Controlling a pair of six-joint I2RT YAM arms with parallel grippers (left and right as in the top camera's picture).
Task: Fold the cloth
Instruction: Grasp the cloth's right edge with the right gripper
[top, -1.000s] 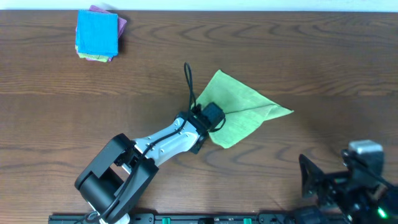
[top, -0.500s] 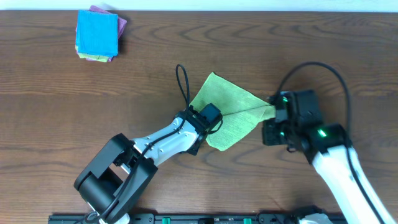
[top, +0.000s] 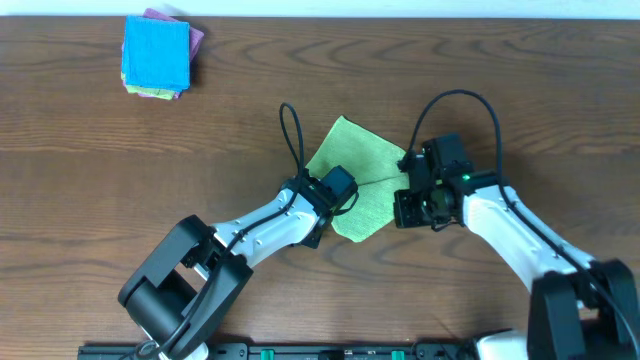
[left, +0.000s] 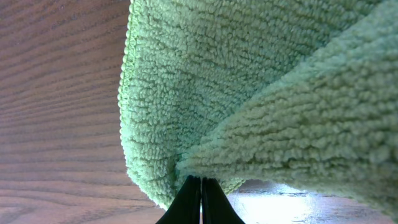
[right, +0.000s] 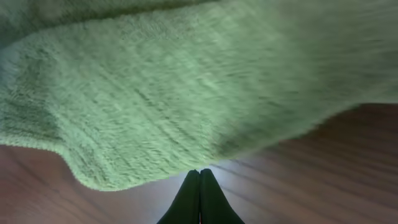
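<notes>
Overhead view of a wood table (top: 520, 90) w/ two robot arms meeting at a green cloth (top: 355, 165) near the centre. The cloth is lying partly folded, a crease running across it. One part is lying flat on the table and the rest is being lifted off it.

The left gripper (top: 340, 195) is sitting at the cloth's lower-left edge. In the left wrist view its fingers (left: 189, 208) are pressed tight together, w/ the fabric bunching right at their tips, so it is clamping the cloth.

The right gripper (top: 408, 200) is sitting at the cloth's right side. In the right wrist view, which is blurred, its fingers (right: 189, 205) are also pressed together, w/ the cloth's edge meeting their tips and draping up and away. It appears to be pinching that edge too.

A stack of folded cloths (top: 156, 56), blue on top, is sitting well apart at the far left corner.

Judging the step: the left arm is holding still and the right has just closed on the cloth, to draw it out flat. To do it well, approx. equal tension on both pinches is needed, so the raised layer is not sagging or twisting. The gripped edge should be drawn out flat before either grip is letting go, and the lowering should be gentle, to avoid dragging the bottom layer.
</notes>
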